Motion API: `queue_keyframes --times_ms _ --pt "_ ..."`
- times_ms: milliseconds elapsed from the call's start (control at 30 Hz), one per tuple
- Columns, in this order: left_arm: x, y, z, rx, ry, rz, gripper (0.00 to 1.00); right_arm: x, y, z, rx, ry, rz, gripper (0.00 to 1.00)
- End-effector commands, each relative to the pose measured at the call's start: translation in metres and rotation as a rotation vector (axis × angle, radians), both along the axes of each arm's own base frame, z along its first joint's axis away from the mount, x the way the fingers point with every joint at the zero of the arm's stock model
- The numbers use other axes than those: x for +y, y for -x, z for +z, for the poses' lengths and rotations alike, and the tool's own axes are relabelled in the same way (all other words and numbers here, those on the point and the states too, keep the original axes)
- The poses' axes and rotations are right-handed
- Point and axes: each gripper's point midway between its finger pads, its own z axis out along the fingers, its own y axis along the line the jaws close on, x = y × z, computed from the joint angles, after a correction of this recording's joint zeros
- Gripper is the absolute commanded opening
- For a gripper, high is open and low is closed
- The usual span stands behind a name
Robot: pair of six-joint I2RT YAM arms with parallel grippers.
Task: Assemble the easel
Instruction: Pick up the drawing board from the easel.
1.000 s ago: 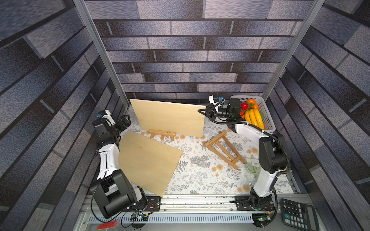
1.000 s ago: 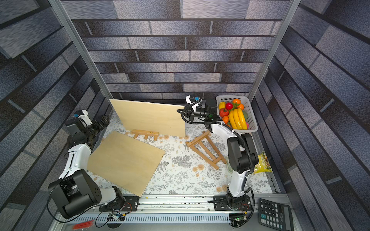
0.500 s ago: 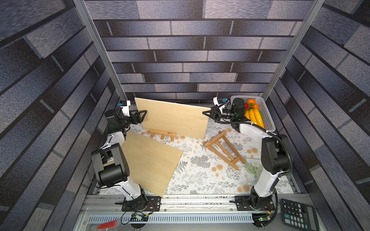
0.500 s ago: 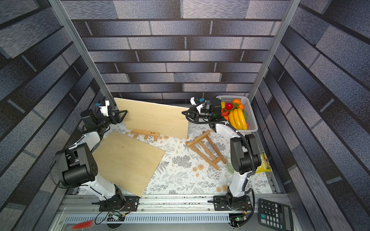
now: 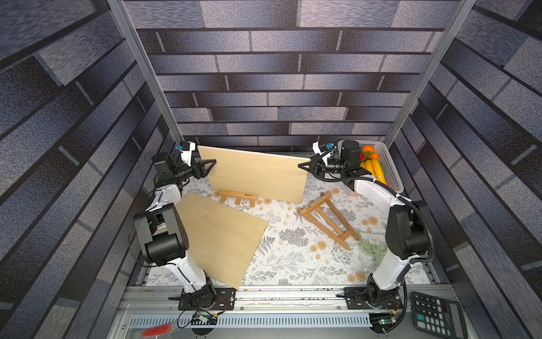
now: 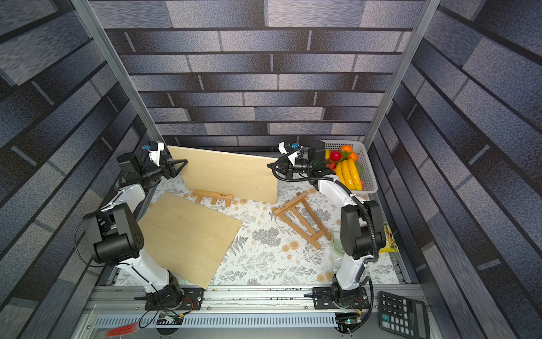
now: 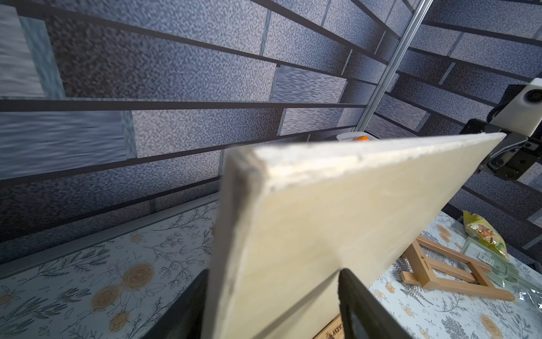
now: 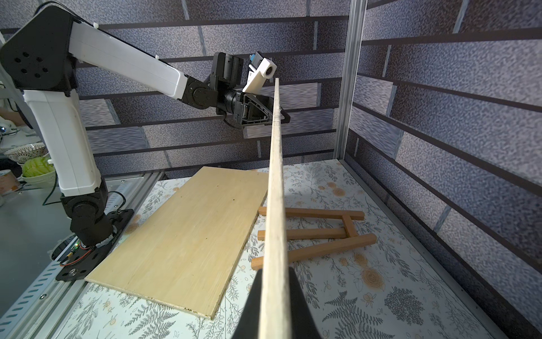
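A plywood board (image 5: 255, 173) stands upright on its long edge near the back wall. My right gripper (image 5: 302, 166) is shut on its right edge; the wrist view shows the thin board (image 8: 274, 190) pinched in that gripper (image 8: 274, 270). At the board's left edge my left gripper (image 5: 212, 164) is open and straddles it. In the left wrist view the board (image 7: 337, 205) lies between the fingers of that gripper (image 7: 272, 271), with a gap on the front side. The wooden easel frame (image 5: 325, 218) lies flat on the table. A short wooden ledge piece (image 5: 237, 196) lies by the board's foot.
A second plywood board (image 5: 217, 234) lies flat at the front left. A white basket (image 5: 391, 173) of fruit stands at the back right. A clear packet (image 5: 372, 243) lies beside the right arm. A calculator (image 5: 437, 315) sits outside the front rail.
My left arm has swung from the left wall to the upright board's left edge, and its jaws have narrowed around it. The right gripper has kept its hold; the board has shifted slightly right.
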Motion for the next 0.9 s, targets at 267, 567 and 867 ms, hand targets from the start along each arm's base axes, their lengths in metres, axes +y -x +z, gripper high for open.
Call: queue_keyframes --times_ms 267,567,867 --pt "-0.022 0.016 0.021 -0.007 0.065 -0.133 0.27 0.009 0.009 0.022 -0.007 -0.045 0.063 0.0" --pt "-0.031 -0.007 0.068 -0.113 0.119 -0.172 0.07 0.012 -0.006 0.051 -0.063 -0.098 0.032 0.0" --pt "-0.038 -0.005 0.118 -0.146 0.135 -0.185 0.0 0.012 -0.001 0.086 -0.072 -0.132 0.02 0.0"
